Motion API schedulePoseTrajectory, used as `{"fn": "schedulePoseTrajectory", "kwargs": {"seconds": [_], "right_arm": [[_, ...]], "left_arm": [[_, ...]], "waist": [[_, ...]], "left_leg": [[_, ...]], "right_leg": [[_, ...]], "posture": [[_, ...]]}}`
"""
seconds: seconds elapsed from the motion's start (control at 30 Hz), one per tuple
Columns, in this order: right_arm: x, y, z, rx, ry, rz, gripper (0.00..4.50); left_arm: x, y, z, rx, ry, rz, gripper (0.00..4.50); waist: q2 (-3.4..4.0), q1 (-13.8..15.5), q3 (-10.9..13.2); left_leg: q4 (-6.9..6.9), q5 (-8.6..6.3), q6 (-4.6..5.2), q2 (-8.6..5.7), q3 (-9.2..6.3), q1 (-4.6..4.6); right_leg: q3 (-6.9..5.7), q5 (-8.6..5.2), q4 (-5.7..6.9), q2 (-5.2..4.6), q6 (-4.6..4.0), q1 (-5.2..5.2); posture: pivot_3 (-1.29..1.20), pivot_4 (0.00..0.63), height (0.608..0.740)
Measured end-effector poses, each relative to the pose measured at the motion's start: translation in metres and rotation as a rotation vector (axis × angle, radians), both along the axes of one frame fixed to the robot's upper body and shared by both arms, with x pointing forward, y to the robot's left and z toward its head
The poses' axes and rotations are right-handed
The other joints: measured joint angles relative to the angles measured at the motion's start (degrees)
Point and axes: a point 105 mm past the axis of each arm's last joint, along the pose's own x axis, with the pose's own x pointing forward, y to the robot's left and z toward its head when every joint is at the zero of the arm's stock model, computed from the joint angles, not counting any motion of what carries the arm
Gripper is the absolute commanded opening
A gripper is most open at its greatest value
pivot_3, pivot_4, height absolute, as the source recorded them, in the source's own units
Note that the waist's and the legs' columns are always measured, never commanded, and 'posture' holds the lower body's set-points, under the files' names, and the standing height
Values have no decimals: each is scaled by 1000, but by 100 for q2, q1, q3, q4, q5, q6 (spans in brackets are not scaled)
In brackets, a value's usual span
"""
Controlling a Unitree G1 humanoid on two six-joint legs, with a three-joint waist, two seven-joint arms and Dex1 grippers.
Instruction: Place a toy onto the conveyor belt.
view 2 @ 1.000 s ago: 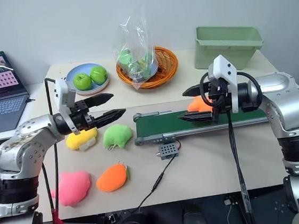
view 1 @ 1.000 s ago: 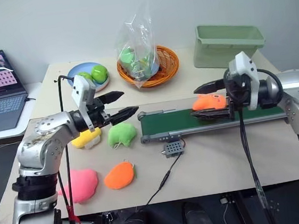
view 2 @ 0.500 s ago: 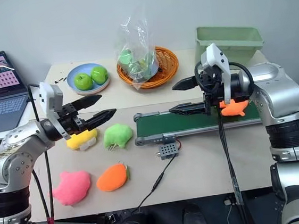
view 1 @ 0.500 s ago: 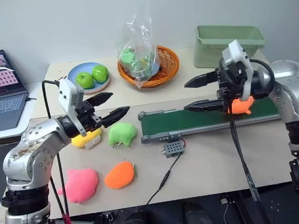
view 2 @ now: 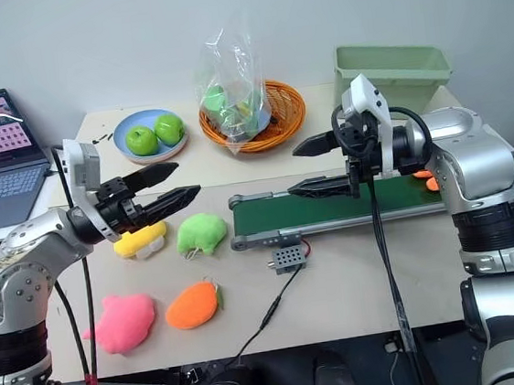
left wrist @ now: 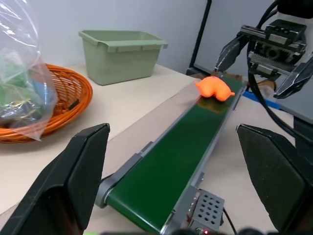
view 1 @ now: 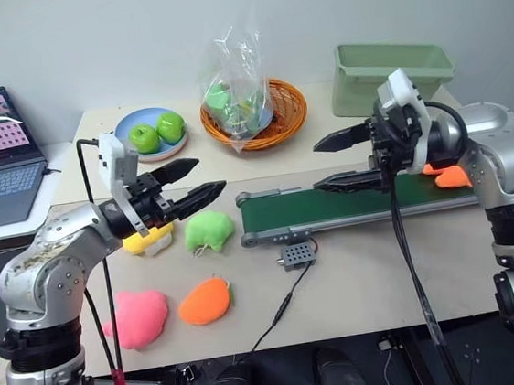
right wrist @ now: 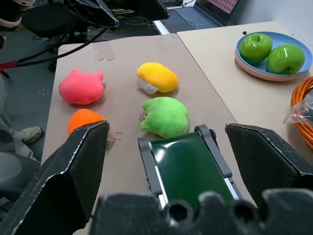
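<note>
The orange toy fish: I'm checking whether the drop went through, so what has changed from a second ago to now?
The right gripper stayed open and empty over the conveyor belt, and the toy still lies free on the belt, now farther toward the belt's right end. The left gripper stayed open and empty. The other plush toys kept their places.

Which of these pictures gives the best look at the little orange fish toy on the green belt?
The left wrist view: the toy lies whole and unblocked on the conveyor belt, its lobes plain. In the two eye views the right gripper and its arm cover most of it, leaving an orange sliver.
</note>
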Motion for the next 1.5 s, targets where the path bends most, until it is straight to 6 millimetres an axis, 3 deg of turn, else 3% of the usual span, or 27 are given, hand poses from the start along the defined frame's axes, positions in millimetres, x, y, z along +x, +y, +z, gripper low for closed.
{"fn": "schedulePoseTrajectory", "kwargs": {"seconds": [0.73,1.5], "right_arm": [[-3,-4,-6,-13,0,-22,4500],[-2,-3,-10,35,37,-59,4500]], "left_arm": [[-1,-1,-9,50,59,-16,4407],[6,-1,-5,54,65,-30,4407]], "waist": [[0,7,0],[0,5,0]], "left_leg": [[-1,0,0,0,0,0],[-1,0,0,0,0,0]], "right_leg": [[0,0,-1,0,0,0],[0,0,-1,0,0,0]], "posture": [[0,150,740],[0,150,740]]}}
